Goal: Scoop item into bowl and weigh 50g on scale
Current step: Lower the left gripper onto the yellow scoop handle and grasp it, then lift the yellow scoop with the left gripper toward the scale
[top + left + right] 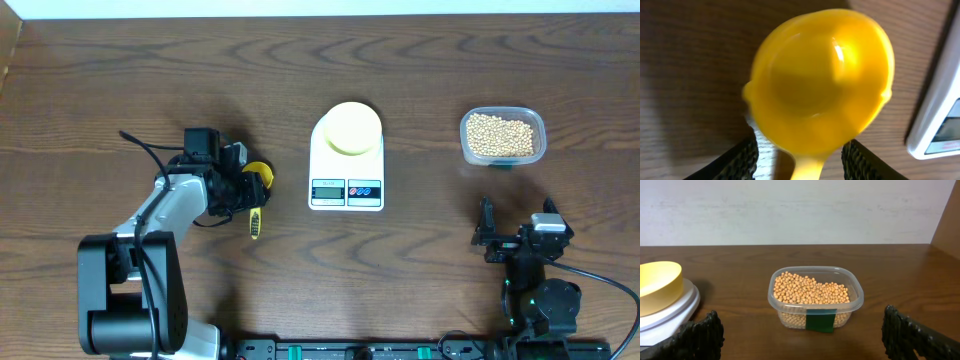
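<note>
Left gripper [801, 152]: jaws apart, straddling the neck of the scoop [820, 80] where the handle leaves the cup. There's a gap on both sides of the handle, so I read it as not clamped yet. I can't tell from the blurred wrist view whether the scoop is flat on the table [120, 90].

Step in hand, as I judge it, is grabbing the scoop.
- Centre the handle between the fingers [745, 160] before closing. It looks about centred now.
- Grip just behind the cup, not on its rim, since a rim grip would twist it.
- Lift straight up and keep the cup level.
- Squeeze across the narrow faces of the handle so it can't roll.

Scoop orientation: the long axis runs front to back in the overhead view. The cup is at the far end with the hollow facing up, and the handle tip points back at me. It lies just beside the scale's left edge without touching.

Scale [346, 190]: centre of the table, long axis front to back, display and buttons facing me. The bowl [349, 128] sits on its far half and looks empty.

Beans [810, 291]: all in the clear tub [503, 158] at far right, well apart from the scoop, with the scale between them. The tub's long side runs left to right. It's a long reach for the left arm, and I'd route around the bowl.

Right gripper [515, 235]: jaws wide apart, holding nothing, parked near me and facing the tub.
</note>
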